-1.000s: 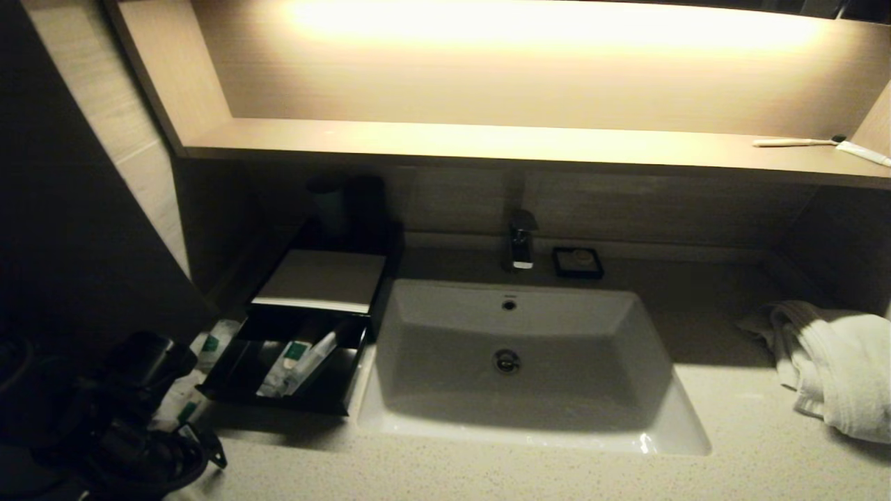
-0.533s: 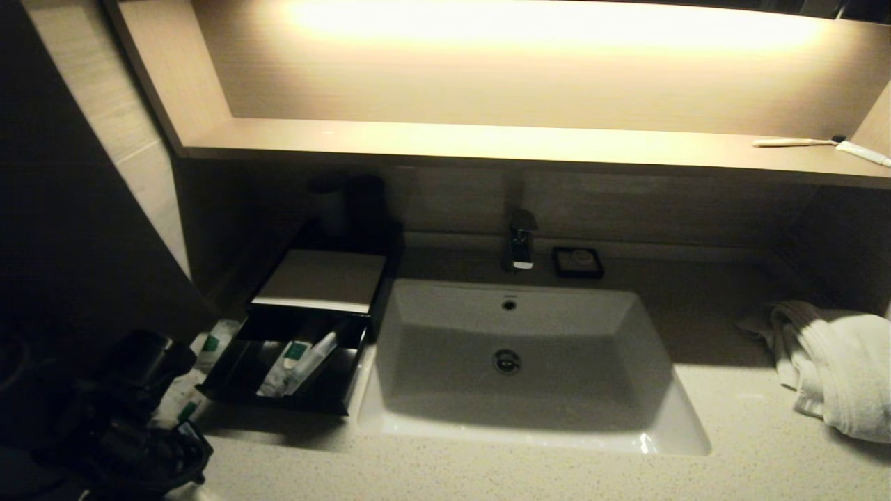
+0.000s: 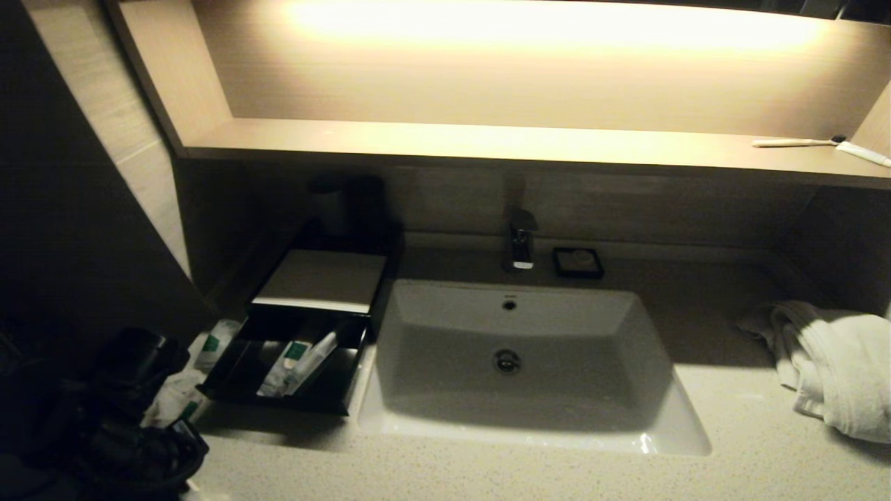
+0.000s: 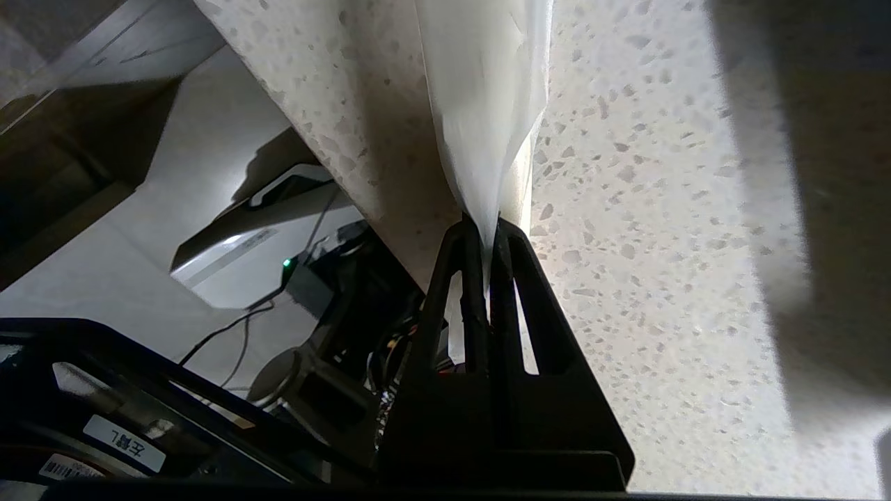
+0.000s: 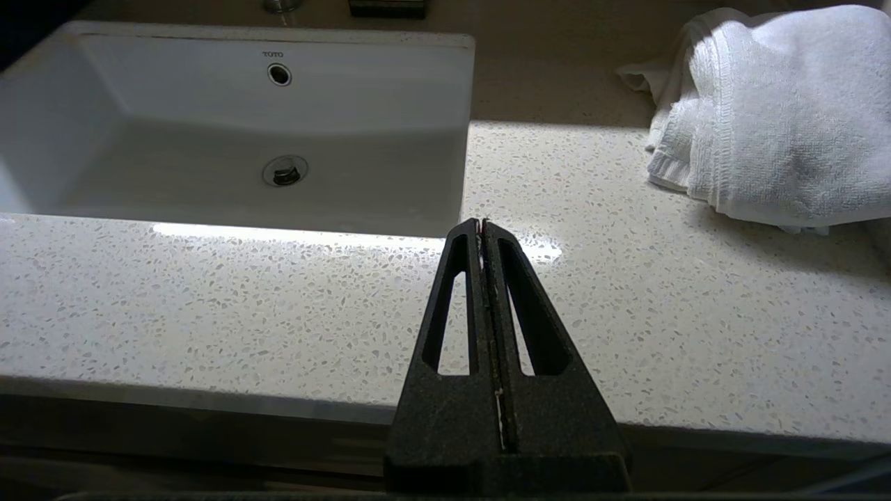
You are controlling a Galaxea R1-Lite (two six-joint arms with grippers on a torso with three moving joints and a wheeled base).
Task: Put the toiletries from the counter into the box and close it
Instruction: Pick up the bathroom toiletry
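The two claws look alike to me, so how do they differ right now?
The left claw is shut on a white sachet; the right claw is shut on nothing. The left one works at the counter's left corner, beside the open box; the right one waits before the sink. Both are black with slotted fingers.

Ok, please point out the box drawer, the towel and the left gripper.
box drawer (image 3: 327,405): head view, front wall.
towel (image 5: 779,118): right wrist view, middle of the folds.
left gripper (image 4: 485,226): left wrist view, between the fingertips.
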